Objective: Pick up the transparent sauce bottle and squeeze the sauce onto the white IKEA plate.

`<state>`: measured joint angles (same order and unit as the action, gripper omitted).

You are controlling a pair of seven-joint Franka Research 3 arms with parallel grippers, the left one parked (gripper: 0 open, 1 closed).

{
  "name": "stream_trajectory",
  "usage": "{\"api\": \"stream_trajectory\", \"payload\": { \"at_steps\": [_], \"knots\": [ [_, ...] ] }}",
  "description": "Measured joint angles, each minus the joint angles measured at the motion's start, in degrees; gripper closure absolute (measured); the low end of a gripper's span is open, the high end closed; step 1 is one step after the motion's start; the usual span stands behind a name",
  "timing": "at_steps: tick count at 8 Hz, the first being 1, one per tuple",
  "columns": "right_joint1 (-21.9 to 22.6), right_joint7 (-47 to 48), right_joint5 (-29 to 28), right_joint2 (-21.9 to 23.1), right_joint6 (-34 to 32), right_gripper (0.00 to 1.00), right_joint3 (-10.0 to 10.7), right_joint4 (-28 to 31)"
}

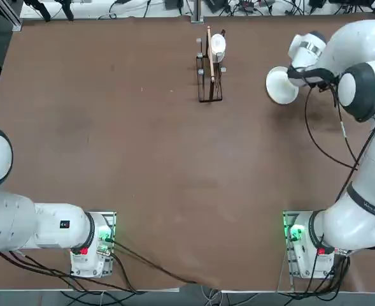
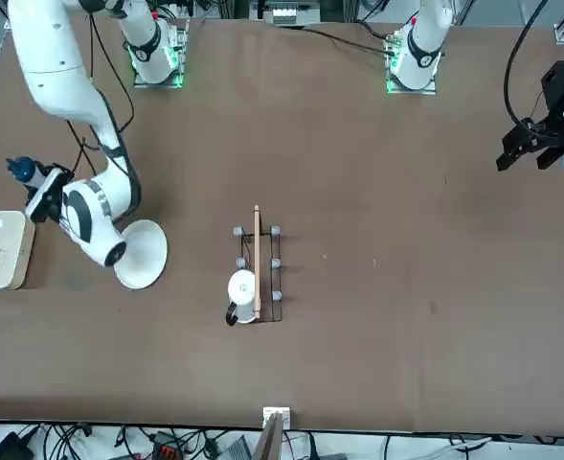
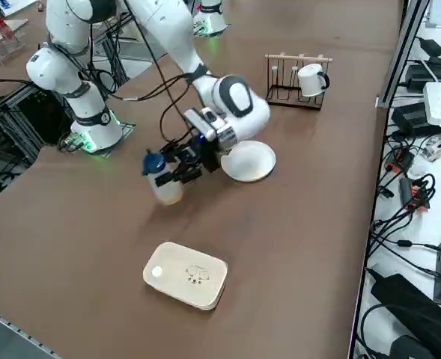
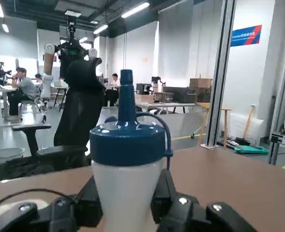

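Note:
My right gripper (image 3: 181, 169) is shut on the transparent sauce bottle (image 3: 165, 184), which is upright with its blue nozzle cap (image 4: 127, 135) on top. The black fingers (image 4: 164, 195) clamp the pale body from both sides. The bottle's base is well above the table. The white IKEA plate (image 3: 247, 161) lies flat on the table right beside the gripper, on the wrist's other side from the bottle. In the front view the bottle (image 2: 23, 172) is off to the side of the plate (image 2: 144, 255). From overhead the arm covers part of the plate (image 1: 280, 85).
A white rounded-rectangular container (image 3: 186, 274) lies near the table edge, close to the bottle. A black wire rack (image 3: 295, 88) holding a white mug (image 3: 311, 79) stands further along the table. Cables and equipment lie beyond the table's edge.

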<state>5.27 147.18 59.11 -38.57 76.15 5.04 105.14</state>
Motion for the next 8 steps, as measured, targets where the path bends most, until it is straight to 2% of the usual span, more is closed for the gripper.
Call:
{"api": "stream_trajectory", "payload": {
  "at_steps": [2,4,8],
  "knots": [
    [-3.0,7.1,3.8,1.5,2.9,0.52,0.0,7.5],
    [-5.3,8.7,5.4,2.4,5.5,0.54,0.1,12.4],
    [-6.0,10.1,5.6,3.2,9.8,0.54,0.0,17.5]
  ]
}}
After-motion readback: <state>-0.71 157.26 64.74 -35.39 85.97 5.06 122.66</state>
